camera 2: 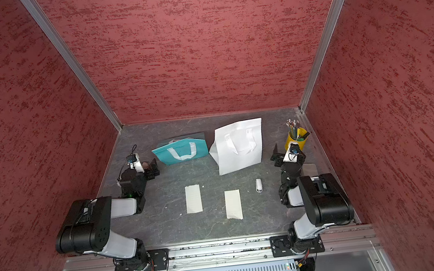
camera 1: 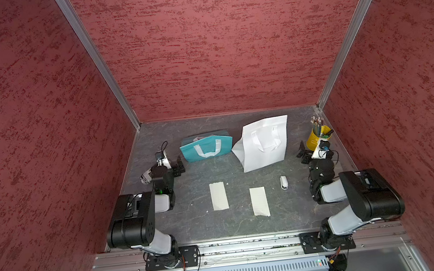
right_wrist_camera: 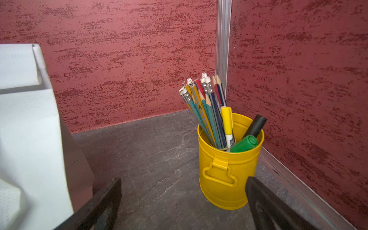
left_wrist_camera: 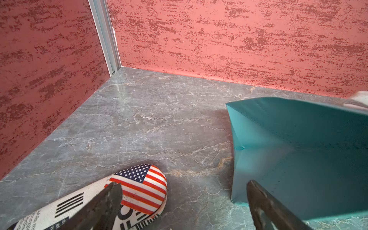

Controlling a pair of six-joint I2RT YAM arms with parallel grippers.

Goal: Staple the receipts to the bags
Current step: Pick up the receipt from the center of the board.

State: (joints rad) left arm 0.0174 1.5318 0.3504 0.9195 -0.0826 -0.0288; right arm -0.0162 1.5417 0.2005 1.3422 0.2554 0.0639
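left gripper (left_wrist_camera: 183, 185): jaws wide apart, empty, between flag-printed case (left_wrist_camera: 143, 185) and teal bag (camera 1: 206, 146)
right gripper (right_wrist_camera: 183, 183): jaws wide apart, empty, between white bag (camera 1: 262, 143) and yellow pencil can (right_wrist_camera: 225, 175)
bags: upright, side by side at back of table (camera 1: 193, 228), teal left of white
receipts: left receipt (camera 1: 219, 196) and right receipt (camera 1: 259, 201), flat, apart, nearer arm bases than bags
stapler (camera 1: 284, 182): just right of receipts, untouched

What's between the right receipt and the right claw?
The white stapler lies between the right receipt and the right claw, touching neither; both top views show it.
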